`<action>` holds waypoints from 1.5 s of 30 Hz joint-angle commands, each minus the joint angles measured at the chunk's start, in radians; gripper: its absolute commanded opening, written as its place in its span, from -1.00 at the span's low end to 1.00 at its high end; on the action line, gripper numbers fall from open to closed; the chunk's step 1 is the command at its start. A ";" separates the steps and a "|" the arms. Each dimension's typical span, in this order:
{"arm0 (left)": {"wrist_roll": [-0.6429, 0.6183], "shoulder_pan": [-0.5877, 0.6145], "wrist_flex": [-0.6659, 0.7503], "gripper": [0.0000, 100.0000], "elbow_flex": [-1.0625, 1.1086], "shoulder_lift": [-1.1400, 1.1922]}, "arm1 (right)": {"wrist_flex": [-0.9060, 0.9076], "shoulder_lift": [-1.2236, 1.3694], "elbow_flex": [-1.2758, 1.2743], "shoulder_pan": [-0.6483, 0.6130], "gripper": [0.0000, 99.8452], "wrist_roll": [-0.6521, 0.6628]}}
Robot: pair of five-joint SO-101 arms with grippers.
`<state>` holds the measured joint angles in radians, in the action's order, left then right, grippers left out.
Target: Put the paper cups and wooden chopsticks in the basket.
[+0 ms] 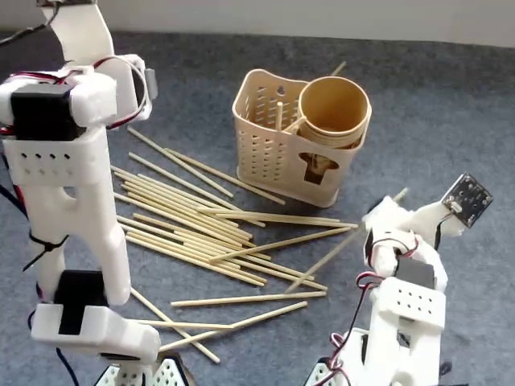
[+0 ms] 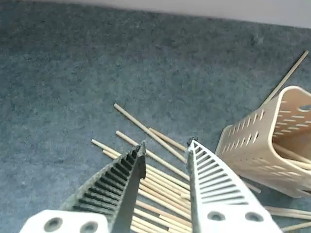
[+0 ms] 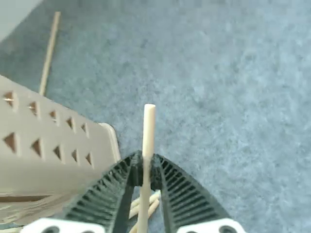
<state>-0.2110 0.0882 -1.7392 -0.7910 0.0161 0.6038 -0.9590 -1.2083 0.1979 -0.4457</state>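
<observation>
Beside the basket (image 3: 48, 145), right gripper (image 3: 146, 162) pinches chopstick (image 3: 147, 131), tail seemingly hidden; left gripper (image 2: 166, 143) apart.

Small robotics lab bench: grey felt mat (image 1: 451, 96) under white printed arms (image 1: 72, 161) (pale wall (image 1: 322, 16) behind).

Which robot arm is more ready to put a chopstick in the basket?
Right. The right gripper is shut on a chopstick beside the basket. The left gripper is open and empty, over the loose chopsticks.
</observation>
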 commanded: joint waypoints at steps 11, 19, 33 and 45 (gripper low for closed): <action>0.063 0.010 -0.006 -0.88 0.344 -0.047 | -0.016 -0.461 0.220 -0.022 -0.99 0.235; 0.064 0.012 0.023 -0.88 0.479 -0.047 | -0.019 -0.460 0.447 -0.076 -0.99 0.235; 0.086 0.010 0.324 -0.97 0.957 -0.374 | -0.229 -0.390 0.650 -0.220 -0.99 0.233; 0.031 0.010 0.729 -0.97 1.434 -0.539 | -0.466 0.012 0.802 -0.285 -0.99 0.229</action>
<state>-0.1634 0.0913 -1.0871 0.5915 -0.4764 0.2217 -1.0648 -0.4918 -0.0184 -0.2248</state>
